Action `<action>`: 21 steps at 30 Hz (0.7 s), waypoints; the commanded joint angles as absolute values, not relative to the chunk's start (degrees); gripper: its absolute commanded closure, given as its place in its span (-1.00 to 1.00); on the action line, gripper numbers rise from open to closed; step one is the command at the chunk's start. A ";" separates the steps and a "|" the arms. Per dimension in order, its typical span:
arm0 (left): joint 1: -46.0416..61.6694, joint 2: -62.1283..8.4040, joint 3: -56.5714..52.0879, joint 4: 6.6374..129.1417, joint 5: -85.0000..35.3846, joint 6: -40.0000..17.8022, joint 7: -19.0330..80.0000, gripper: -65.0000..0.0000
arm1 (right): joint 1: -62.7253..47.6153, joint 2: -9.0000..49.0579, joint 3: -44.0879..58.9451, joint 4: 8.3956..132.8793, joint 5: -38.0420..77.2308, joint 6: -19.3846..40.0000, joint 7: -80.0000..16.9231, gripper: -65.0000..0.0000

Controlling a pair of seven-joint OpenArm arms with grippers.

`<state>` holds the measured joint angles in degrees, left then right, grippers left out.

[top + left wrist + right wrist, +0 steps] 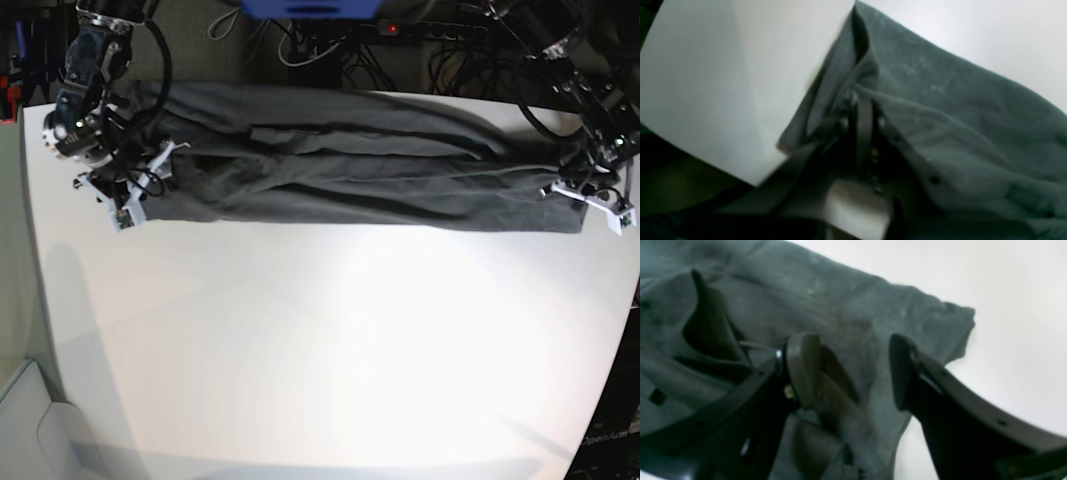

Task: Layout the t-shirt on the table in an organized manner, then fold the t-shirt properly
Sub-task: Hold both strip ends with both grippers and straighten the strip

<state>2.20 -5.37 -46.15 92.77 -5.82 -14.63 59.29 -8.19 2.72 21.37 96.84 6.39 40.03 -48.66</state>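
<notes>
The near part of the white table is bare. At its far edge the dark grey t-shirt lies stretched in a long band from left to right. At the band's right end the left gripper pinches a fold of cloth between closed fingers. At the left end the right gripper stands with fingers wide apart above the fabric.

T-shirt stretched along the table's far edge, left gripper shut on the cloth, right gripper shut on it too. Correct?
Not quite. The right gripper is open, its jaws apart over the t-shirt, as the right wrist view shows. The rest stands.
</notes>
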 commanded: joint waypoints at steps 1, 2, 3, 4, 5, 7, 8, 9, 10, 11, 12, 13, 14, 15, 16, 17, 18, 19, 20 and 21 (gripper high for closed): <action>2.33 -6.29 -46.11 93.41 -6.11 -14.55 58.15 0.99 | -7.69 3.21 21.58 97.71 6.99 40.00 -47.52 -0.04; 2.42 -6.29 -45.93 93.14 -6.11 -14.55 58.15 0.99 | -7.69 3.21 21.58 97.71 6.99 40.00 -47.52 -0.04; 2.42 -6.29 -45.93 93.14 -6.02 -14.55 58.15 0.98 | -7.69 3.21 21.58 97.71 6.99 40.00 -47.52 -0.04; 2.42 -6.29 -45.93 93.14 -6.02 -14.55 58.15 0.98 | -7.69 3.21 21.58 97.71 6.99 40.00 -47.52 -0.04; 2.42 -6.29 -45.93 93.14 -6.20 -14.55 58.42 0.98 | -7.69 3.21 21.58 97.71 6.99 40.00 -47.52 -0.04; 2.51 -6.29 -45.93 93.41 -6.20 -14.64 58.59 0.98 | -7.69 3.21 21.58 97.71 6.99 40.00 -47.52 -0.04; 2.51 -6.29 -45.93 93.58 -6.20 -14.64 58.59 0.97 | -7.69 3.21 21.58 97.71 6.99 40.00 -47.52 -0.04; 2.51 -6.29 -45.93 93.67 -6.20 -14.64 58.68 0.92 | -7.69 3.21 21.58 97.71 6.99 40.00 -47.52 -0.04; 2.51 -6.29 -45.93 93.76 -6.11 -14.64 58.68 0.84 | -7.69 3.21 21.58 97.71 6.99 40.00 -47.52 -0.04; 2.51 -6.29 -45.93 93.85 -6.02 -14.64 58.68 0.72 | -7.69 3.21 21.58 97.71 6.99 40.00 -47.52 -0.04; 2.59 -6.29 -46.02 93.85 -6.02 -14.64 58.68 0.58 | -7.69 3.21 21.58 97.71 6.99 40.00 -47.52 -0.04; 2.59 -6.29 -46.11 93.93 -6.02 -14.64 58.68 0.40 | -7.69 3.21 21.58 97.71 6.99 40.00 -47.52 -0.04; 2.59 -6.29 -46.20 93.93 -6.02 -14.64 58.68 0.25 | -7.69 3.21 21.58 97.71 6.99 40.00 -47.52 -0.04; 2.59 -6.29 -46.29 93.93 -6.02 -14.64 58.68 0.07 | -7.69 3.21 21.58 97.71 6.99 40.00 -47.52 -0.04; 3.03 -6.29 -46.29 93.93 -6.11 -14.64 58.68 -0.09 | -7.69 3.21 21.58 97.71 6.99 40.00 -47.52 -0.04; 3.74 -6.29 -46.29 94.20 -6.55 -14.64 58.51 -0.24 | -7.69 3.21 21.58 97.71 6.99 40.00 -47.52 -0.04; 4.18 -6.29 -46.29 94.90 -6.55 -14.64 58.33 -0.34 | -7.69 3.21 21.58 97.71 6.99 40.00 -47.52 -0.04; 4.62 -6.29 -46.29 96.04 -6.55 -14.64 58.24 -0.41 | -7.69 3.30 21.58 97.71 6.99 40.00 -47.52 -0.04; 4.70 -6.11 -46.29 97.54 -6.55 -14.64 58.24 -0.44 | -7.69 3.30 21.58 97.71 6.99 40.00 -47.52 -0.04; 4.70 -6.02 -46.29 98.77 -6.55 -14.64 58.51 -0.44 | -7.69 3.30 21.58 97.71 6.99 40.00 -47.52 -0.04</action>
